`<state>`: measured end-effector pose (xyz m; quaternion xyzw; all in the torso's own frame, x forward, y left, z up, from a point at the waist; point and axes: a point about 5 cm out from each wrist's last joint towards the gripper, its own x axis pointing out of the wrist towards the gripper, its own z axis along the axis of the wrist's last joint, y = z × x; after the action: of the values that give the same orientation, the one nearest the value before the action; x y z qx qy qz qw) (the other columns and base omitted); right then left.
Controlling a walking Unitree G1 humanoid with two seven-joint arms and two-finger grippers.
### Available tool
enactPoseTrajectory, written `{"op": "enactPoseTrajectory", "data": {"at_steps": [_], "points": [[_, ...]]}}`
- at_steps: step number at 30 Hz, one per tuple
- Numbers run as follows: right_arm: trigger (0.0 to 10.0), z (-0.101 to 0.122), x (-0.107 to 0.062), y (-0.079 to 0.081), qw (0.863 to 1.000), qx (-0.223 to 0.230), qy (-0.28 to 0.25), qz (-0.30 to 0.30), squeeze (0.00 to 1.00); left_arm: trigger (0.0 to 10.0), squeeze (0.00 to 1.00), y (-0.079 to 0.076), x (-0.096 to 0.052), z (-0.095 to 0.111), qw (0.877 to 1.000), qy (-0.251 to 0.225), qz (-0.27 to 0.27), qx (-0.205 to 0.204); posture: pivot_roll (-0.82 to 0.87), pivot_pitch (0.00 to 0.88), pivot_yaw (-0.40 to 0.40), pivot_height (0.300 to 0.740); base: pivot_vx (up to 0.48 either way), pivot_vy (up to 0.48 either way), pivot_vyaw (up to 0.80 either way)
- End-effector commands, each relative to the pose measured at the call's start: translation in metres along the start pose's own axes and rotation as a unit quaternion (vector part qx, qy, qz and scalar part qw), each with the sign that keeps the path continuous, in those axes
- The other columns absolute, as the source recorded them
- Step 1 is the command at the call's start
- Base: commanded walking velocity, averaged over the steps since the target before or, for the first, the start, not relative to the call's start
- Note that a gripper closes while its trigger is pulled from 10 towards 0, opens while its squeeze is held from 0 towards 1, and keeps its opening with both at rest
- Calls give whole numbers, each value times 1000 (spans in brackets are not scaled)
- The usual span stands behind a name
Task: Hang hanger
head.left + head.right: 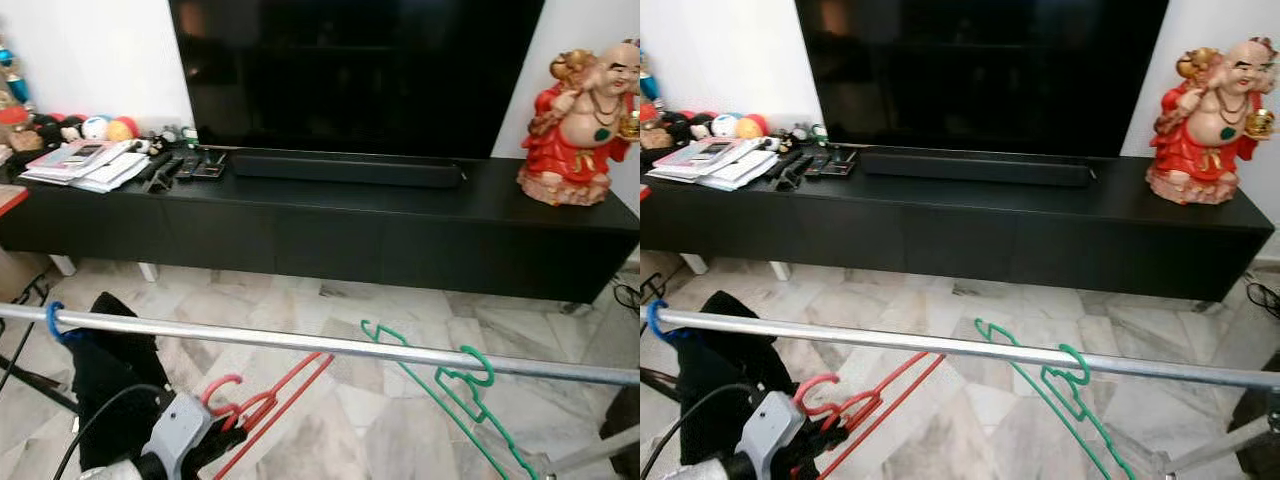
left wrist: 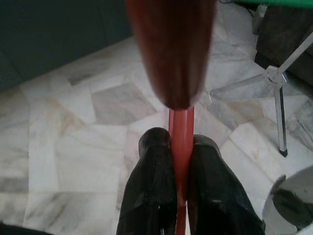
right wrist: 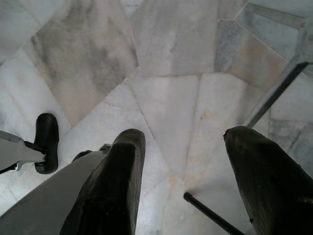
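Silver metal clothes rail [image 1: 300, 343] crossing just above the left gripper [image 2: 180, 147], green plastic hanger [image 1: 455, 385] hanging beyond, fingers pinching the thin red plastic hanger [image 1: 265, 405] below the rail, right gripper [image 3: 183, 161] hanging spread wide.

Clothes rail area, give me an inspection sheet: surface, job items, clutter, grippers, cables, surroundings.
Surface: metal rail runs across the foreground over a marble floor.
Job's things: red hanger held below the rail, not yet hooked; green hanger already hooked on the rail; dark garment hanging at the rail's left end.
Clutter: papers, remotes and small toys on the black TV cabinet.
Grippers: left gripper shut on the red hanger; right gripper open above the floor.
Cables: black cable near the left arm.
Surroundings: television, soundbar, red figurine.
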<state>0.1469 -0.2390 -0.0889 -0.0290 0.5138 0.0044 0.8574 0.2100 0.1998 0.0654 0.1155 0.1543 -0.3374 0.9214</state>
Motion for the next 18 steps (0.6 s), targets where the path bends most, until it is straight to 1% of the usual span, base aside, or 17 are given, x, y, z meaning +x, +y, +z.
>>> {"op": "enactPoseTrajectory", "data": {"at_steps": [1,5,9,13,18], "points": [[10000,-1,-1,-2,1000,0,2,-5,0,10000,0,2,1,8,1000,-14,7,1,163,0,-21,740,0,0,0],[10000,-1,-1,-3,1000,-3,2,-4,0,10000,0,3,2,11,1000,-19,18,1,167,0,-23,740,0,0,0],[10000,-1,-1,-3,1000,-7,2,-2,0,10000,0,8,4,14,999,-28,43,-2,170,0,-26,740,0,0,0],[10000,-1,-1,-3,1000,-9,2,-2,0,10000,0,13,10,22,996,-54,66,-11,163,0,-26,740,0,0,0],[10000,-2,-1,-3,1000,-10,3,-2,0,10000,0,17,14,24,994,-59,87,-13,156,0,-25,740,0,0,0]]}}
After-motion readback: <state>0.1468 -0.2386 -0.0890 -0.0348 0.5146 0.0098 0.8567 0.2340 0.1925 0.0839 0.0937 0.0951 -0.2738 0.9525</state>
